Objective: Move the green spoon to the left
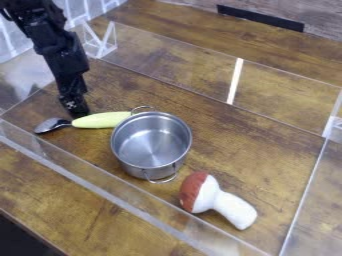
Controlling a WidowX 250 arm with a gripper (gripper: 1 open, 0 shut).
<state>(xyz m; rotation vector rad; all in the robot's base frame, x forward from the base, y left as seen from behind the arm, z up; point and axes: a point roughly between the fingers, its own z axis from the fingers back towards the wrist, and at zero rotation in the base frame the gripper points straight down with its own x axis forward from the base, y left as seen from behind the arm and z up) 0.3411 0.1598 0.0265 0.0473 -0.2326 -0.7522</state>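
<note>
Steel pot marks the middle; the green spoon lies just left of it, and above the spoon the gripper hangs closed, empty.

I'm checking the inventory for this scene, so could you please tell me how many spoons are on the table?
1. The green spoon lies at the left, beside the steel pot, its silver bowl pointing left. None seems hidden; the pot looks empty.

Black arm reaching steeply down, hand low, fingers together
</note>
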